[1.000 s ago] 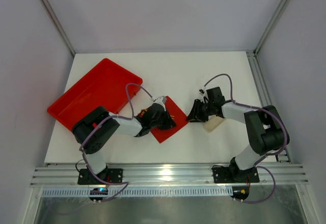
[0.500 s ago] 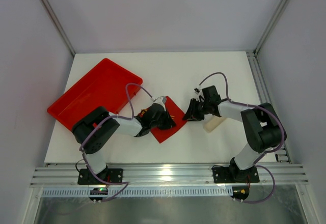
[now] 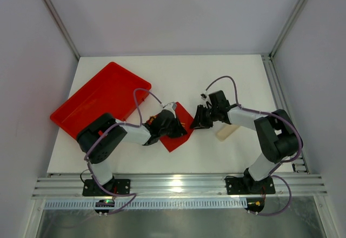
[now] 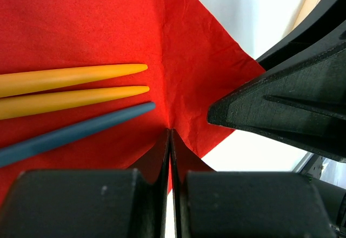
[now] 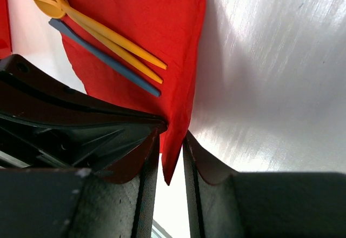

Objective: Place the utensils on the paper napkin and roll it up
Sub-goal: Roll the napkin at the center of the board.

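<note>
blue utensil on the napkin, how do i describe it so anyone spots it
On the white table, just right of the big red tray, lies a small red paper napkin. On it lie three slim pieces side by side: two yellow utensils and the blue utensil, the only one not yellow.

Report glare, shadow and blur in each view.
Top view: bright glare on the metal rail. Left wrist: napkin creases sharp, table washed out white. Right wrist: streaky sheen on the table, soft shadow along the napkin's edge.
</note>
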Motion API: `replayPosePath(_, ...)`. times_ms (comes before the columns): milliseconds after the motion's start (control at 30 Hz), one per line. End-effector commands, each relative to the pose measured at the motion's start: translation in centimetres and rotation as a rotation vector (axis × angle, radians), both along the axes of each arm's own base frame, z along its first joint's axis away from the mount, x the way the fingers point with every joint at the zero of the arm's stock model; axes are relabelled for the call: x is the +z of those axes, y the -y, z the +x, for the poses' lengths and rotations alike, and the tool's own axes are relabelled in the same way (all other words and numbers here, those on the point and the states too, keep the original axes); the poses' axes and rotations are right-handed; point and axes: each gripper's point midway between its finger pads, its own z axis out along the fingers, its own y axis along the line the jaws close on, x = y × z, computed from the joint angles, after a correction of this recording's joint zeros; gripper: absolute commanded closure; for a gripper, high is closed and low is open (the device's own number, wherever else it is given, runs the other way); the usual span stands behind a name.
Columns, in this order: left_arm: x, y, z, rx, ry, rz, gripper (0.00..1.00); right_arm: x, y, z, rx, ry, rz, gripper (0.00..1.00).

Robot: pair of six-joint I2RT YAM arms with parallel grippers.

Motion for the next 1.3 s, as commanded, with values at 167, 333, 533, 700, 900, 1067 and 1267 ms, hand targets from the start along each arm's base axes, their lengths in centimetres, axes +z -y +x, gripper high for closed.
replayPosePath(167, 0.9, 0.1, 0.7, 0.011, 0.038, -0.006, 1.0, 2.4, -1.2, 1.7, 0.006, 0.083, 0.011, 0.73)
replayPosePath(333, 1.3, 0.0, 0.9, 0.014, 0.057, 0.01, 1.0, 2.1, -1.5, 1.9, 0.013, 0.074, 0.008, 0.73)
replayPosePath(533, 2.6, -0.8, 0.8, 0.032, 0.108, 0.06, 1.0, 1.8, -1.6, 2.0, 0.02, 0.072, -0.003, 0.73)
replayPosePath(700, 3.4, -1.1, 0.7, 0.04, 0.13, 0.072, 1.0, 1.4, -1.8, 2.0, 0.029, 0.062, -0.003, 0.73)
replayPosePath(900, 3.0, -2.1, 0.5, 0.072, 0.134, 0.125, 1.0, 1.6, -2.1, 2.0, 0.04, 0.064, 0.006, 0.73)
replayPosePath(1067, 1.4, -3.9, 0.1, 0.107, 0.113, 0.191, 1.0, 1.7, -2.3, 1.9, 0.049, 0.065, 0.007, 0.73)
replayPosePath(1267, 1.4, -4.7, 0.1, 0.119, 0.131, 0.211, 1.0, 1.8, -2.7, 1.7, 0.064, 0.062, 0.01, 0.73)
